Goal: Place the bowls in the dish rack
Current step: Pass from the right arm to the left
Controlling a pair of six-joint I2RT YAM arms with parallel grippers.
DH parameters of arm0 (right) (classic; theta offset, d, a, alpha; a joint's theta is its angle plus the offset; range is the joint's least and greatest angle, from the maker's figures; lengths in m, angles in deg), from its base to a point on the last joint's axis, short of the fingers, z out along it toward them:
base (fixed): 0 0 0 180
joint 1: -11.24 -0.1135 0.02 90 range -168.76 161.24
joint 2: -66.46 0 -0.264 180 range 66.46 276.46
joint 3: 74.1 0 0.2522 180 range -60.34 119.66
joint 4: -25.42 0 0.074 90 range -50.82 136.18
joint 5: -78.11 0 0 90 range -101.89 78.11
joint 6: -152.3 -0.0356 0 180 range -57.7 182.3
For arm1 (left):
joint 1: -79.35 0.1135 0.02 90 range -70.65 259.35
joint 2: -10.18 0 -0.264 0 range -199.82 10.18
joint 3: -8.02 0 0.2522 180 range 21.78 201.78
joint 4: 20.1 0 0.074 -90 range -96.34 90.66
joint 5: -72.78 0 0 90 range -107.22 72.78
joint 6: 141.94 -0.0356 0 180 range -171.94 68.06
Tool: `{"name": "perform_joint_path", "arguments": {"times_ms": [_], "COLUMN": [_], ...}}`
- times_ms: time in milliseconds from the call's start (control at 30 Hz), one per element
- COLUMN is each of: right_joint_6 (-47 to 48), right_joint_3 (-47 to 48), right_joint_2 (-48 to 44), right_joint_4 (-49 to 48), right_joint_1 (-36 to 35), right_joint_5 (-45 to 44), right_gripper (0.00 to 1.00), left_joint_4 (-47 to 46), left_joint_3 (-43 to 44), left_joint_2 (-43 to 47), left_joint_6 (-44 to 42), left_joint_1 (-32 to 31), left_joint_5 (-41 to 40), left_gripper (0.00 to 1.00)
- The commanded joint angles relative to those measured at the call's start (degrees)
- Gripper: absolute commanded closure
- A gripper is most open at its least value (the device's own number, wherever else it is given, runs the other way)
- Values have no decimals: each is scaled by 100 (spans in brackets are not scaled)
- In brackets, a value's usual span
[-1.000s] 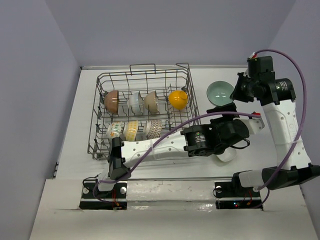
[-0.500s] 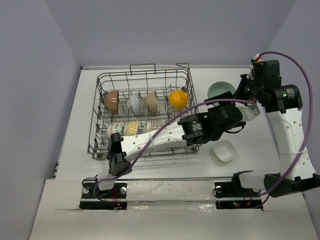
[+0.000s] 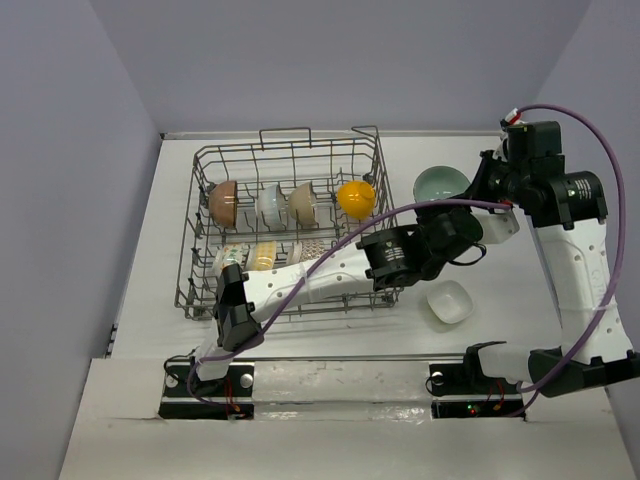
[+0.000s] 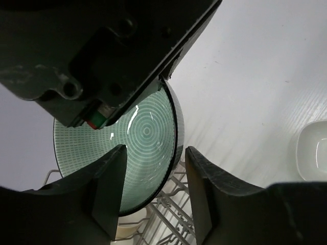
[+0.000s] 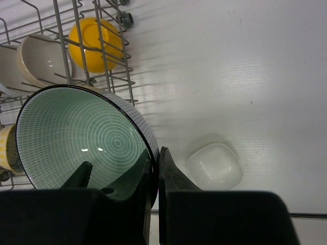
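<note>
A pale teal ringed bowl (image 3: 440, 184) is held tilted in the air just right of the dish rack (image 3: 283, 150). My right gripper (image 5: 156, 155) is shut on its dark rim (image 5: 153, 148). My left gripper (image 4: 156, 153) straddles the same bowl's (image 4: 145, 132) rim from the other side, jaws apart, with a gap showing beside one finger. In the rack stand brown (image 3: 223, 202), white (image 3: 271, 203), beige (image 3: 303, 203) and orange-yellow (image 3: 356, 198) bowls, with patterned ones (image 3: 262, 258) in the front row. A squarish white bowl (image 3: 449, 302) lies on the table.
The left arm (image 3: 320, 280) stretches across the rack's front right corner. The right arm (image 3: 575, 260) rises along the table's right side. The rack's tall wire wall (image 5: 97, 61) stands close beside the held bowl. White table (image 3: 480, 150) surrounds the rack.
The left arm shifted a little beside the teal bowl, and its jaws narrowed around the rim. The right gripper tilted the bowl and then held still.
</note>
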Motion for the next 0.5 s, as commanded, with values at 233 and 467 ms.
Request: {"name": "perform_joint_path", "arguments": {"times_ms": [233,467], "right_joint_6": [-67,-102], "right_joint_3": [429,474], "right_joint_2": [-16,72], "right_joint_4": [-493,-590], "right_joint_1": [-52,-52], "right_joint_5": [466,546], "right_gripper": [99,99], "left_joint_4": [-264,-211], "left_joint_3": [-271,-254], "left_joint_2": [215,329], "left_joint_6": [-126,-56], "left_joint_1": [9,9], "left_joint_5": [143,345], "left_gripper": [66,100]}}
